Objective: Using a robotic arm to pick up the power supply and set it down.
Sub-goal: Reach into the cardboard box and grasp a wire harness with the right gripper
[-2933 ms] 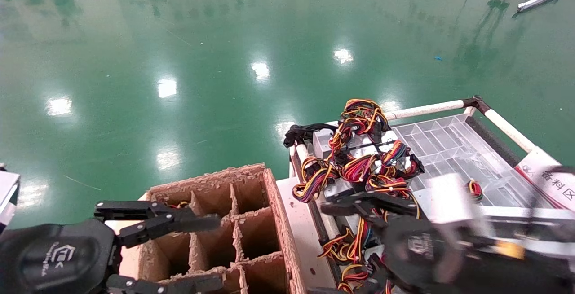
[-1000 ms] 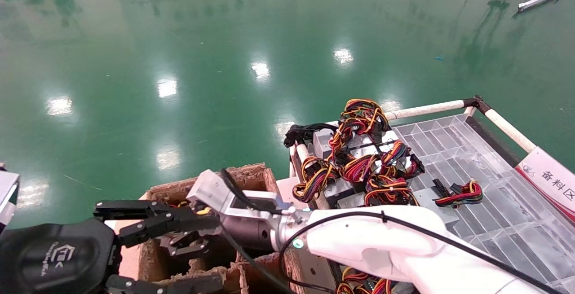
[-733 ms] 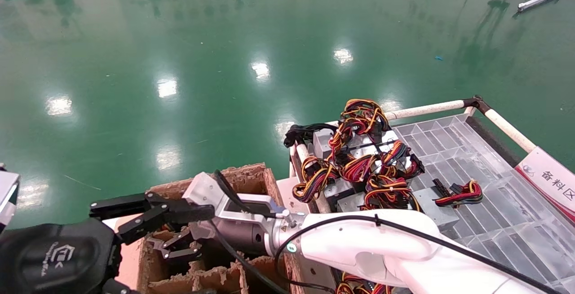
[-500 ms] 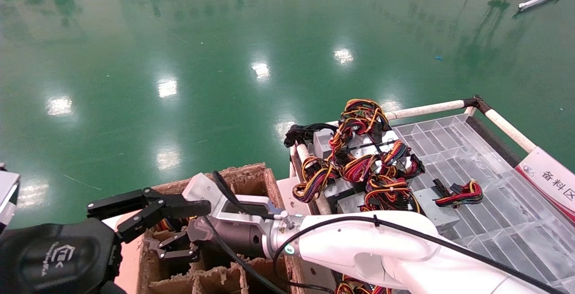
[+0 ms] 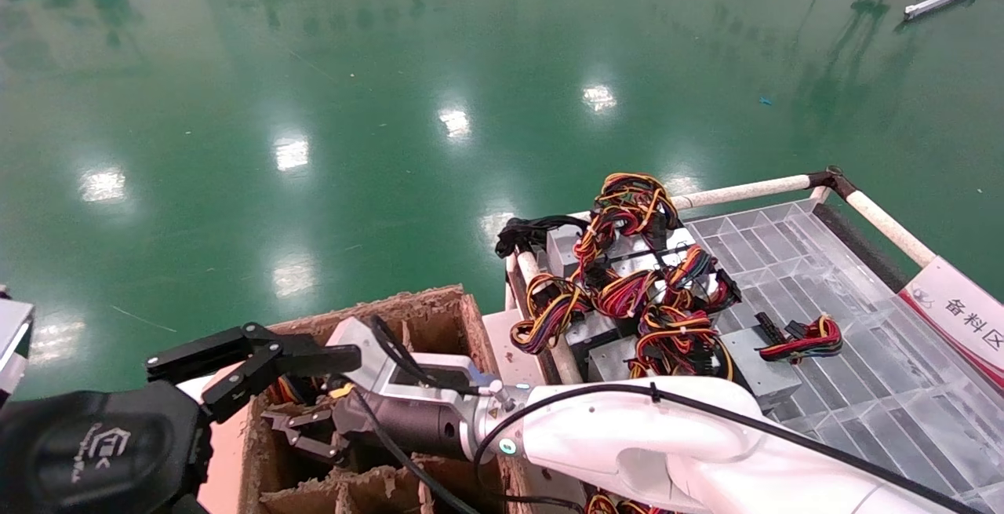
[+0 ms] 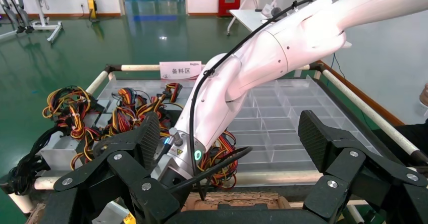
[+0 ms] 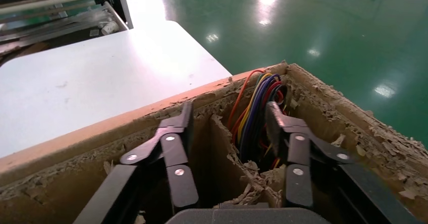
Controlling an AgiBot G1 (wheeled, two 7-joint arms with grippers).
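My right arm [image 5: 627, 435], white-shelled, reaches across to the cardboard box [image 5: 471, 326]. Its gripper [image 5: 296, 429] [image 7: 229, 128] is open above the box's far-left cells, with a cardboard divider [image 7: 222, 143] between its fingers. Just inside one finger, a bundle of red, yellow and blue wires [image 7: 255, 115] stands in the corner cell. That is all that shows of the power supply; its metal body is hidden. My left gripper [image 6: 229, 143] hangs open and holding nothing beside the box, with one finger [image 5: 259, 353] above the right gripper.
More silver power supplies with tangled wire bundles [image 5: 635, 278] lie in the clear compartment tray [image 5: 823, 263] on the right, inside a white-railed frame [image 5: 745, 191]. A white table top [image 7: 101, 72] lies to the left of the box. Green floor surrounds everything.
The right arm swung from the tray across to the cardboard box and, over the last second, began to close its gripper above the far-left cells. The left gripper shifted slightly.
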